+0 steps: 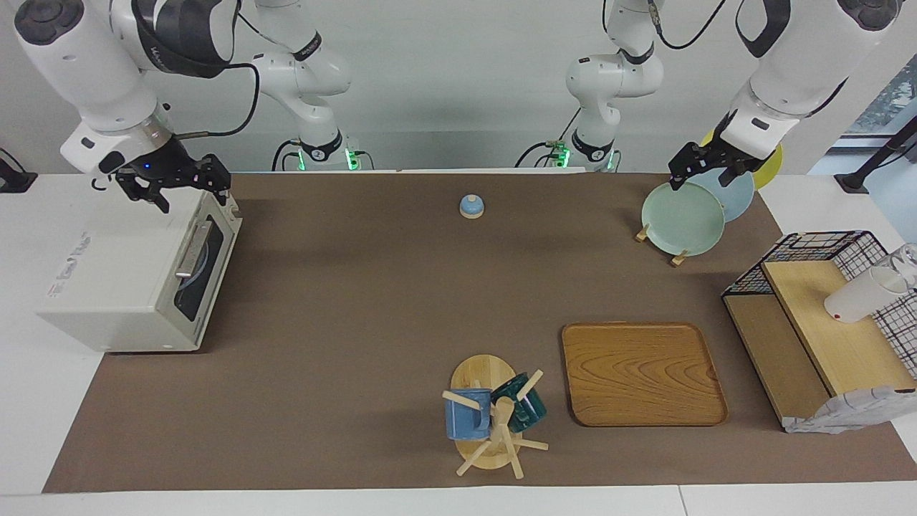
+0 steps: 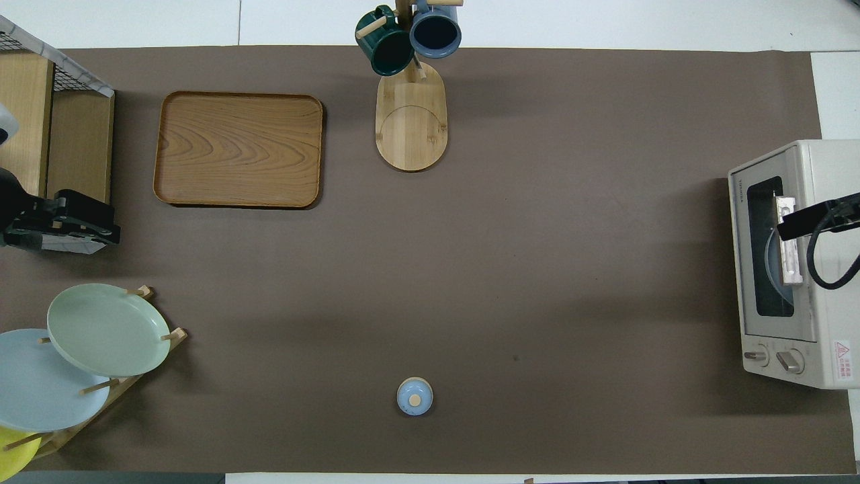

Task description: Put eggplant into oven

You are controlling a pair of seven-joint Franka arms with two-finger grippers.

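Note:
The cream-white oven [image 1: 122,287] stands at the right arm's end of the table, and its dark glass door with the silver handle [image 1: 193,249] is closed. It also shows in the overhead view [image 2: 742,255], where a pale round shape shows dimly through the glass. The eggplant is not in view in either frame. My right gripper [image 1: 172,190] hangs in the air over the oven's top edge near the door, and in the overhead view [image 2: 799,223] it covers the handle. My left gripper [image 1: 691,170] is up between the plate rack and the wire shelf.
A small blue lid [image 1: 471,206] lies near the robots at mid-table. A wooden tray [image 1: 641,373] and a mug tree [image 1: 494,416] with two mugs lie farther out. A plate rack [image 1: 682,218] and a wire shelf [image 1: 824,322] stand at the left arm's end.

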